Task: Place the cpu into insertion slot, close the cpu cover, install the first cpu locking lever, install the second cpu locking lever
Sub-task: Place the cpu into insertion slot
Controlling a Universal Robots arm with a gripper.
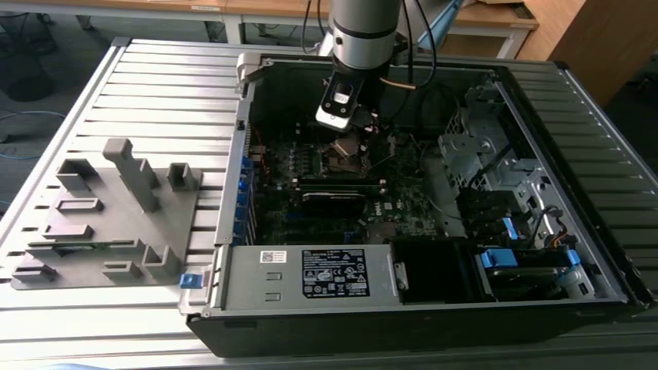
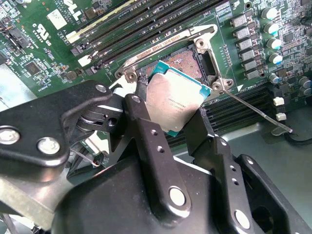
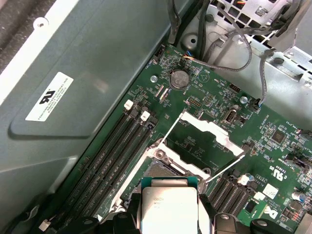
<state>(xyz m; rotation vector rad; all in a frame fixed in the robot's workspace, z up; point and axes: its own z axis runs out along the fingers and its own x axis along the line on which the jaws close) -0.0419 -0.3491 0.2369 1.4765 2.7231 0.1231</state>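
Note:
My gripper (image 2: 173, 108) is shut on the cpu (image 2: 176, 97), a silver-faced chip with a teal edge, pinched between two black fingers (image 2: 146, 117). The chip hangs tilted just above the insertion slot (image 2: 189, 59), a dark square socket on the green motherboard. In the first wrist view the cpu (image 3: 168, 207) hovers over the insertion slot (image 3: 158, 170), and the cpu cover (image 3: 210, 130) stands swung up and open beyond it. A thin wire locking lever (image 2: 253, 110) sticks out loose beside the socket. In the exterior view the gripper (image 1: 346, 132) reaches down into the case.
The open computer case (image 1: 411, 308) lies on a slatted metal table (image 1: 154, 85). Long black memory slots (image 3: 114, 151) flank the socket. Cables (image 3: 229, 53) and a drive cage (image 1: 483, 154) crowd one side. A grey fixture (image 1: 108, 212) sits at the exterior view's left.

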